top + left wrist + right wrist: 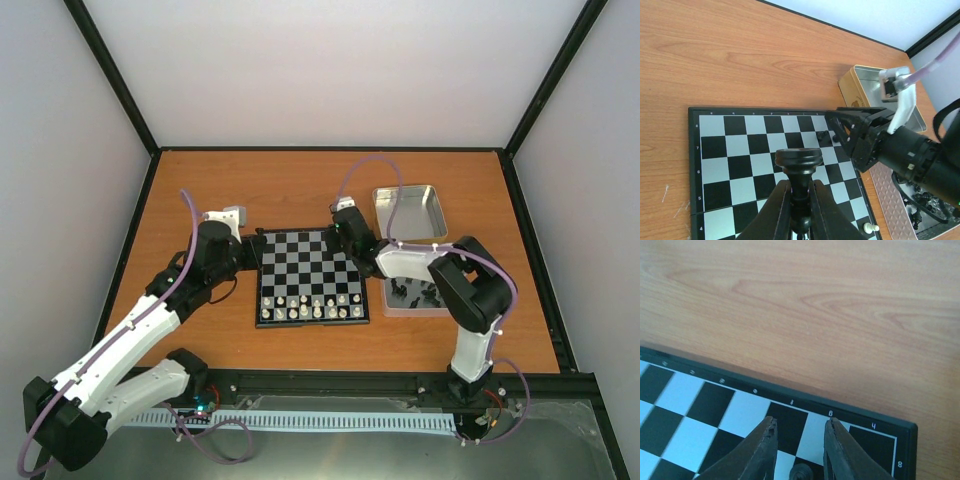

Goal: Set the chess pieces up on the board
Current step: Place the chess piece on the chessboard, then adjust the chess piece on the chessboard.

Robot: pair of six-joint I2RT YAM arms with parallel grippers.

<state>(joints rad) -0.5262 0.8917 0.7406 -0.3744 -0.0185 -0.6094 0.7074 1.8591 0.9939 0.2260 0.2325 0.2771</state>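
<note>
Pinching a black chess piece (799, 160) by its thin upper part in the left gripper (799, 189), base turned toward the board (735, 145) in the middle of the table (200, 190), for setting it upright. Straddling another black piece (801, 472) at the board's far right corner with the right gripper (800, 426), jaws narrowly apart, probably for leaving it standing there.

I am viewing a wooden bench (300, 190), orange-brown and grained, which is sitting between plain white walls (330, 70) on three sides. Black frame bars (115, 80) are rising from both far corners. Soft, even light is falling throughout. A pale ribbed strip (330, 420) is lying along the near edge.
</note>
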